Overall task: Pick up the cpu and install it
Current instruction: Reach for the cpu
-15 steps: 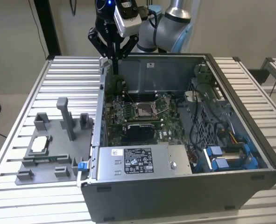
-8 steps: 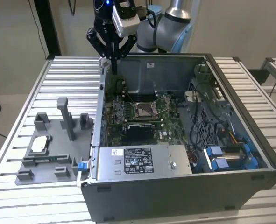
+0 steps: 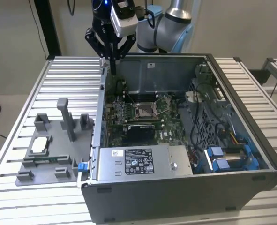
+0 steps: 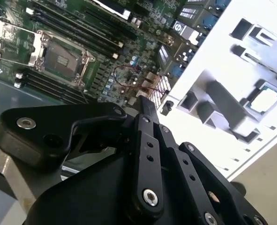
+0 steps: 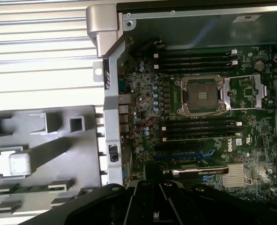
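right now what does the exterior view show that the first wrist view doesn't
The exterior view adds the robot arm, the end effector hanging over a rear corner of the case, the power supply and the blue drive bays. The first wrist view adds a round coin battery on the board. Both share the cpu lying in the grey tray outside the case, and the empty socket.

The cpu [image 3: 41,144], a small flat square chip with a pale silver-grey top, lies flat in a recess of the grey fixture tray [image 3: 58,152], at the exterior view's left, well apart from the motherboard socket [image 3: 143,110].
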Action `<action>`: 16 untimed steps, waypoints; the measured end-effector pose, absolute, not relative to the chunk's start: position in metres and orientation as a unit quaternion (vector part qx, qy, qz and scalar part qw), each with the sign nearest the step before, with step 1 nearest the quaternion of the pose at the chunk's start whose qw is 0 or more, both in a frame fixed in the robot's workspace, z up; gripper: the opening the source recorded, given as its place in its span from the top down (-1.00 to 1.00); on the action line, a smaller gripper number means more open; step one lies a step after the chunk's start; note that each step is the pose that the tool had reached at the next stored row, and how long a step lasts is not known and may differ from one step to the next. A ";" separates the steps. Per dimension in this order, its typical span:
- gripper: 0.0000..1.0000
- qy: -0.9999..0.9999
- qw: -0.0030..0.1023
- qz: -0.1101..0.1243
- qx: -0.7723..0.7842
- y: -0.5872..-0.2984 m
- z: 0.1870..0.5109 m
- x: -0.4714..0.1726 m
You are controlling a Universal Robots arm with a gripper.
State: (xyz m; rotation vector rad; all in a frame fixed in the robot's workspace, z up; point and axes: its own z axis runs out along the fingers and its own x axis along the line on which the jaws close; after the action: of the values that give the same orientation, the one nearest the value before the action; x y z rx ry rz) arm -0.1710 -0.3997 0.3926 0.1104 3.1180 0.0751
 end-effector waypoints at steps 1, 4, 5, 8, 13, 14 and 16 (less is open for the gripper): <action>1.00 0.999 0.010 0.024 0.035 -0.400 0.393 -0.171; 1.00 0.999 0.010 0.024 0.035 -0.400 0.393 -0.173; 1.00 0.999 0.010 0.024 0.035 -0.400 0.393 -0.174; 1.00 0.999 0.010 0.024 0.035 -0.400 0.393 -0.177; 1.00 0.999 0.010 0.024 0.035 -0.401 0.393 -0.188; 1.00 0.999 0.010 0.024 0.035 -0.401 0.393 -0.191; 1.00 0.999 0.010 0.024 0.035 -0.402 0.393 -0.196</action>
State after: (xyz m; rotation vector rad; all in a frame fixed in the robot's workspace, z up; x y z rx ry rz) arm -0.1964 -0.4023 0.3926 0.1103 3.1180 0.0749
